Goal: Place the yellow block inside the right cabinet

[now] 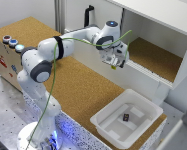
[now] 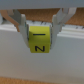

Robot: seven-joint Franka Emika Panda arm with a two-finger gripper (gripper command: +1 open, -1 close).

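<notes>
So the big thing here is the right cabinet (image 1: 153, 57), the open white-walled compartment with the cork floor, sitting on the exterior view's right, toward the far side. Just to its left there's the closed door (image 1: 78, 17) with a black handle (image 1: 89, 15). The whole setup sits on a long cork-topped table (image 1: 78, 87).

The Panda arm (image 1: 48, 57) rises from its base at the near left and stretches across the table toward the cabinet, with a green cable (image 1: 55, 75) draped along it. Near right, there's a shallow white tray (image 1: 108, 125) with a small dark object (image 1: 126, 117) lying in it. Far left, a box with a few round buttons (image 1: 12, 42).

The gripper (image 1: 114, 61) hangs in the air right in front of the cabinet's lower front edge, not inside it. In the wrist view the fingers (image 2: 22, 30) are closed snug on either side of the yellow block (image 2: 39, 41), pinching it between them. The block has black markings on its faces, and a white cabinet ledge (image 2: 42, 62) fills the view behind it.
</notes>
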